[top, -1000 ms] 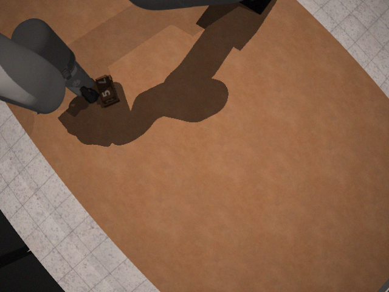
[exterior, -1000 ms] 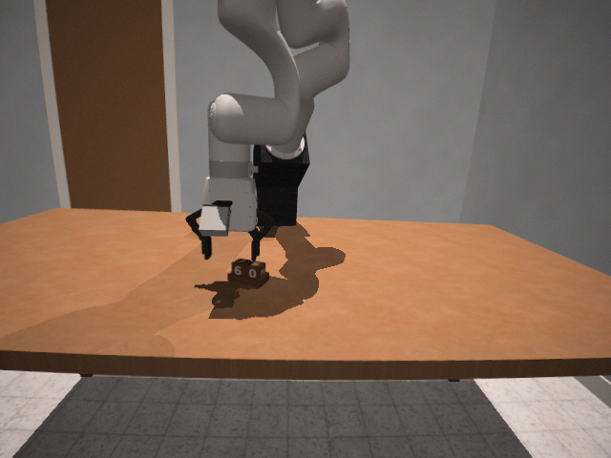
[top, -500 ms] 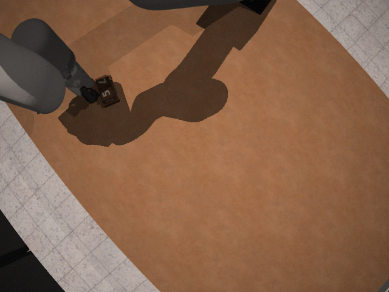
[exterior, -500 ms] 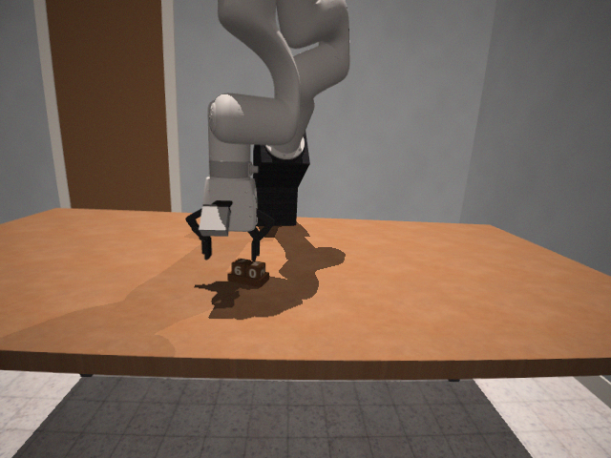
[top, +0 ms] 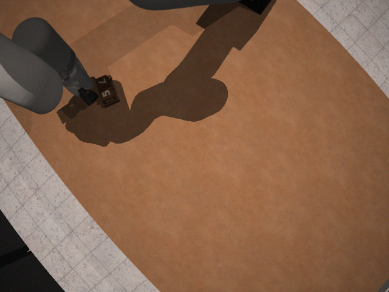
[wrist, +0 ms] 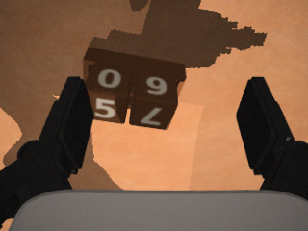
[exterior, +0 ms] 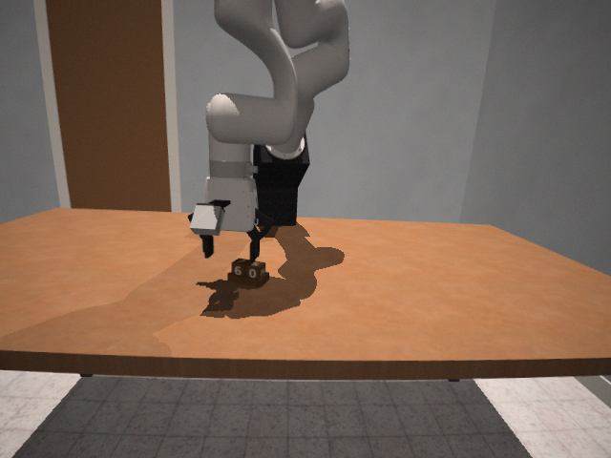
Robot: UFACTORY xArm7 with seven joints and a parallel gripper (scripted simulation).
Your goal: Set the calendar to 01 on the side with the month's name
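The calendar is a small dark brown tray (top: 110, 102) (exterior: 249, 283) holding two brown cubes side by side. One cube (top: 106, 92) (exterior: 254, 271) (wrist: 106, 111) shows 5 on top and 0 on the side facing the exterior camera. The other cube (top: 104, 81) (exterior: 238, 270) (wrist: 154, 115) shows 7 on top and 6 on that side. My gripper (exterior: 230, 251) (wrist: 165, 95) is open and empty, hanging just above the cubes. It is offset to one side: in the wrist view one finger is beside the 5 cube and the other stands well clear.
The calendar sits on a wooden table (top: 251, 157) (exterior: 444, 296), near one side. The arm's black base (exterior: 281, 192) stands behind it. The arm casts a large shadow (top: 188, 97) over the table. A tiled floor surrounds the table.
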